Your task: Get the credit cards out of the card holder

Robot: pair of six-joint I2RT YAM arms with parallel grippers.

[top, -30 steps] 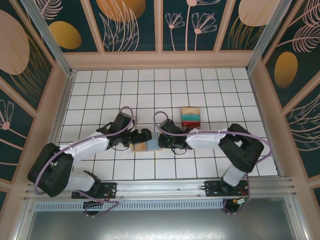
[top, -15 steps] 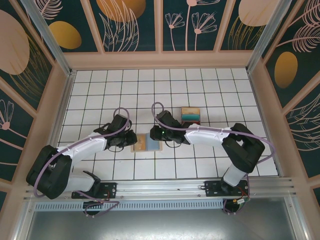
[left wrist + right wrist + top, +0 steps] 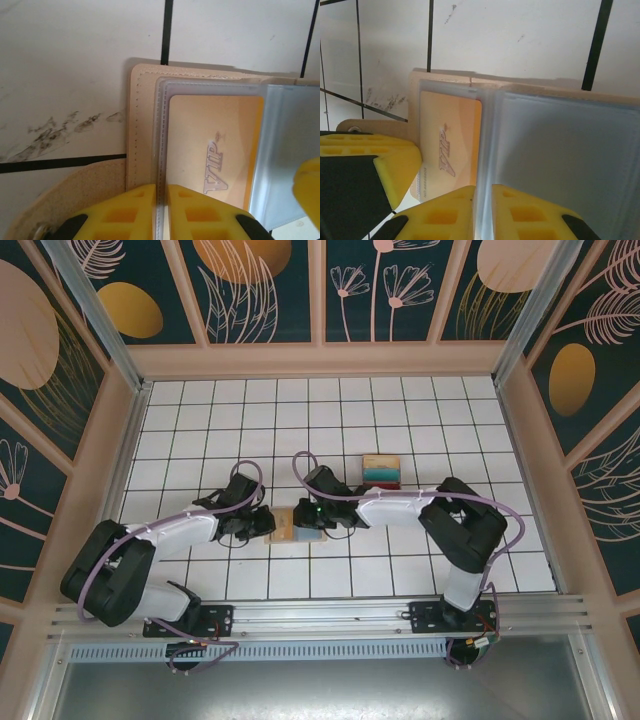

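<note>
Jaws of left gripper (image 3: 161, 192) and right gripper (image 3: 483, 194) clamp the card holder (image 3: 138, 125) between them.

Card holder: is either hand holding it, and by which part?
Both. The left hand pinches the card holder's clear sleeve by its outer edge; the right hand pinches a sleeve edge near the middle.

The card holder (image 3: 136, 125) is matt tan leather-like material with a stitched edge. Inside it, clear plastic sleeves (image 3: 287, 145) shine glossy over a smooth orange card (image 3: 210, 135) with raised lettering. Under it, glazed white tiles (image 3: 65, 55) look scuffed.
</note>
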